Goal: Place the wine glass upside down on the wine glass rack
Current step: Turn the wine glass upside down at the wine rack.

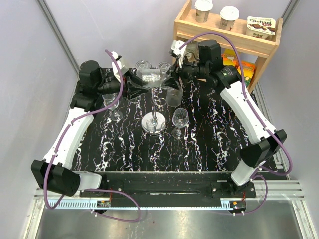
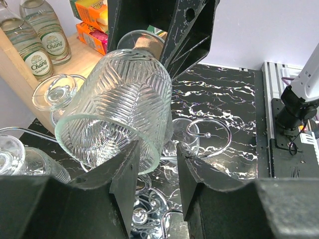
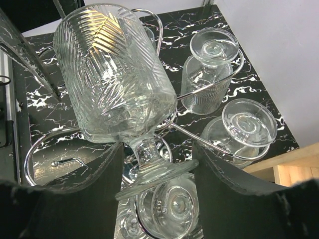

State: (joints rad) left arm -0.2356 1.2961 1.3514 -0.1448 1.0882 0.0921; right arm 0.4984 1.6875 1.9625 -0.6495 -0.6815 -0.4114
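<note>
Wine glass point(image 3: 114, 74) foot sits pinched in right claw point(image 3: 157, 162), left claw point(image 2: 157, 152) gaping at rim, contact unclear.

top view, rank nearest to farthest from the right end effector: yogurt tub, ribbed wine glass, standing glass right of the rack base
1. ribbed wine glass, in the right end effector
2. standing glass, on the table
3. yogurt tub, top shelf, far right

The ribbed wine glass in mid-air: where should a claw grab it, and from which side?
Probably the flat round foot, pinched across its edge from the foot end, as the right claw does. The wine glass lies sideways, and must still be turned upside down for the thin stem to slide into the wine glass rack.
</note>
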